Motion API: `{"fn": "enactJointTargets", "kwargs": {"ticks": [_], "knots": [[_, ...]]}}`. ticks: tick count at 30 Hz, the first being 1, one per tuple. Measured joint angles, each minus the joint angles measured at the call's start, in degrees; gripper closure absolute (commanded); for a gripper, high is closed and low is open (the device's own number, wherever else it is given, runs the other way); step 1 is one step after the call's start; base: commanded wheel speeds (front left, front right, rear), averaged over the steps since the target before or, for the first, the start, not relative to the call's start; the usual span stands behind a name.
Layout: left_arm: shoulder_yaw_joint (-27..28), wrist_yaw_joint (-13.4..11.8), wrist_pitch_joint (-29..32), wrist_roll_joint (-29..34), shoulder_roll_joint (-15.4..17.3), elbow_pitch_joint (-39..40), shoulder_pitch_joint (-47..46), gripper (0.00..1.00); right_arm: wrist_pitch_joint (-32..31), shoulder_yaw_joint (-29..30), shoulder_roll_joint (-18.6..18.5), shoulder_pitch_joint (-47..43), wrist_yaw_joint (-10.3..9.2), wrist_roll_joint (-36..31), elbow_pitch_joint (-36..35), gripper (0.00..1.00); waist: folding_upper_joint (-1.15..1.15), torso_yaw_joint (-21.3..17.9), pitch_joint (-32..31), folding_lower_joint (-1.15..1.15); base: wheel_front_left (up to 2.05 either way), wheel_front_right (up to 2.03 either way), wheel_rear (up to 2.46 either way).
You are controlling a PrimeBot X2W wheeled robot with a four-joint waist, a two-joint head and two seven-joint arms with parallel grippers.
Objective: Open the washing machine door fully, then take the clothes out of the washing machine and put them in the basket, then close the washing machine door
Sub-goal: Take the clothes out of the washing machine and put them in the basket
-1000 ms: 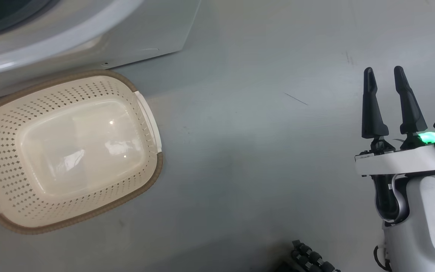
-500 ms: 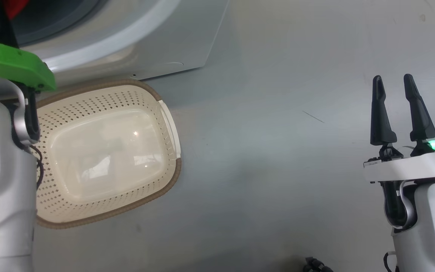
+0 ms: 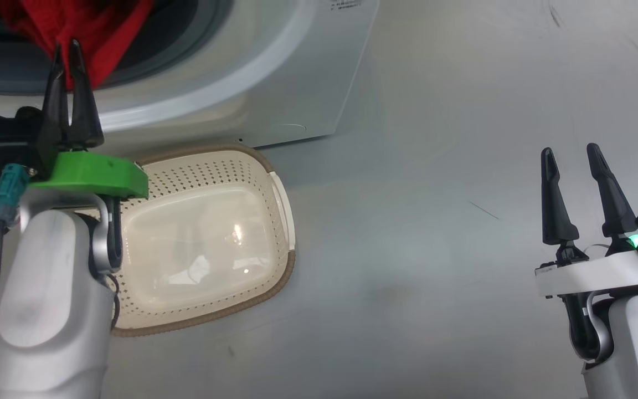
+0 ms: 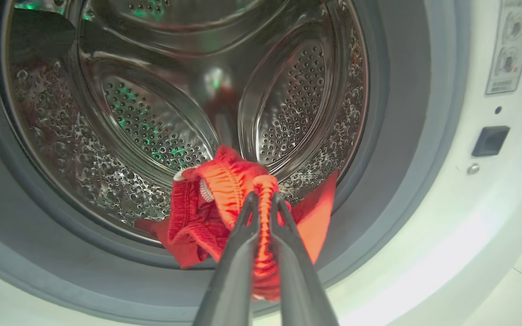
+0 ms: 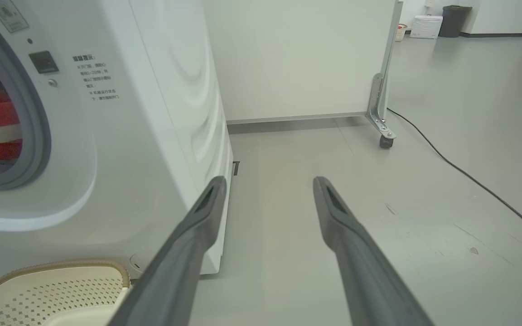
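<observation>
L claw (image 4: 261,197) clamped on clothes (image 4: 202,217) at washer (image 4: 469,203) mouth; R claw (image 3: 569,151) apart; basket (image 3: 214,169) below; cable (image 5: 469,177) on floor (image 5: 288,149).

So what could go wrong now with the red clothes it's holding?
The left gripper pinches just a thin fold of the clothes, so they might slip free. The rest lies on the lower edge of the grey gasket of the washing machine and could catch there. The basket sits low on the floor, so a dropped piece might land beside it.
</observation>
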State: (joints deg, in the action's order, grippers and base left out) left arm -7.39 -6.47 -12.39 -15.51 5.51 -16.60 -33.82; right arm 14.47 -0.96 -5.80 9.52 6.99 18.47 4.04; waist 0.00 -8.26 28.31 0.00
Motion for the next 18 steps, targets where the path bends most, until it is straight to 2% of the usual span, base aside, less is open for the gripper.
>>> {"fn": "enactJointTargets", "kwargs": {"ticks": [18], "knots": [[-3.8,-0.1,-1.3,2.9,-2.0,12.3,11.6,1.00,0.0,-0.3,0.0,-4.9,0.00,-1.5,0.1,0.00,0.00,4.8,-8.6,0.00,0.00,0.00,0.00]]}}
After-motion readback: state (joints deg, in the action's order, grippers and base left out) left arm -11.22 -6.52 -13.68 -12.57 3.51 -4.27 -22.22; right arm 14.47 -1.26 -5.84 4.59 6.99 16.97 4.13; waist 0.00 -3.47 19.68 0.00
